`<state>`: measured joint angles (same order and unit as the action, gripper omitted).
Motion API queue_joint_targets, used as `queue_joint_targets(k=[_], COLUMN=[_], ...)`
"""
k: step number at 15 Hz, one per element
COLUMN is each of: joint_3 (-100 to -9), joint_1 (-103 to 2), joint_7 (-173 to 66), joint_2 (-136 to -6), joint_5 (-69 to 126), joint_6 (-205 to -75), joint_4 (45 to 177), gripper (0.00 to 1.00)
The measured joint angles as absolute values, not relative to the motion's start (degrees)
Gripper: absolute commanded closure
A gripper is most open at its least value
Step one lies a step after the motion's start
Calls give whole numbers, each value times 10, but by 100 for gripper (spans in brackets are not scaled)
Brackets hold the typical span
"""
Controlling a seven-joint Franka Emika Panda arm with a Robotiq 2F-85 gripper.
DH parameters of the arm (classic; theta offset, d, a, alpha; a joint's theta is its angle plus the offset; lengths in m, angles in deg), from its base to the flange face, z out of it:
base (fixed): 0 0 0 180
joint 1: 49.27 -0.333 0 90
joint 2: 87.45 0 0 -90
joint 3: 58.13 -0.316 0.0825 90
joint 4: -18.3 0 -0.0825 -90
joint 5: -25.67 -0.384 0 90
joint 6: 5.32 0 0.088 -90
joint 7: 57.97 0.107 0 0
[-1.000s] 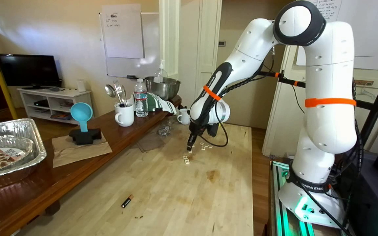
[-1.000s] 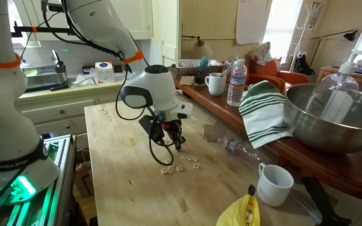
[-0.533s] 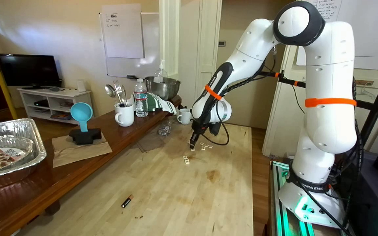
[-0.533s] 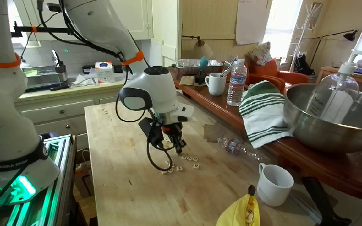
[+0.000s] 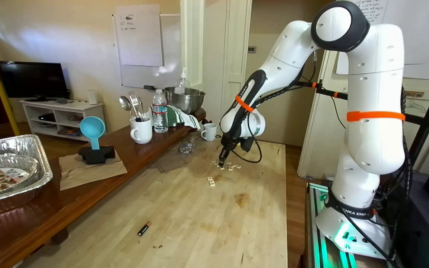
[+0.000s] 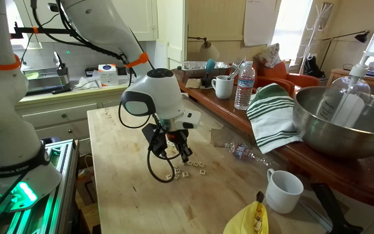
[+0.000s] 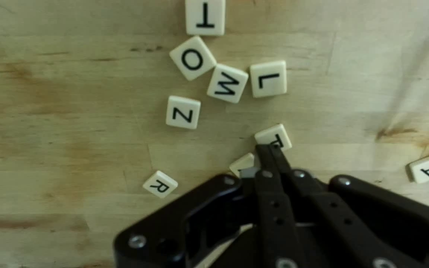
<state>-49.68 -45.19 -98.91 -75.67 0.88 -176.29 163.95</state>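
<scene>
My gripper [image 7: 268, 146] points down at the wooden table, its two fingers pressed together with nothing visible between them. Under its tips in the wrist view is a cream letter tile [image 7: 270, 134], its letter partly covered; I cannot tell whether they touch. Another tile [image 7: 243, 162] lies just left of the fingers, half hidden. Further off are tiles L [image 7: 277, 83], M [image 7: 218, 79], Z [image 7: 183, 104], O [image 7: 192, 42], R [image 7: 151, 184] and A [image 7: 419, 169]. In both exterior views, the gripper [image 5: 221, 165] [image 6: 184, 160] stands low among the scattered tiles [image 6: 196, 163].
A battery [image 5: 144, 228] lies on the table. A yellow pouch [image 6: 242, 221] with tiles inside and a white mug [image 6: 281, 195] stand at one end. A crushed bottle [image 6: 242, 152] lies beside the raised wooden ledge [image 6: 227, 112], which bears a metal bowl [image 6: 336, 139] and a striped towel [image 6: 268, 110].
My shut gripper has moved a short way across the table toward the main group of tiles. The tile at its tips appears to have slid along with it.
</scene>
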Motion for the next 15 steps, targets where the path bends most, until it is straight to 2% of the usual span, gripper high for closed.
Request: queue_joint_targets(k=[15], joint_3=[-460], joint_1=[-451], joint_7=[-999], joint_2=[-811], joint_5=[54], joint_6=[-1763], joint_4=[1687], gripper=[100])
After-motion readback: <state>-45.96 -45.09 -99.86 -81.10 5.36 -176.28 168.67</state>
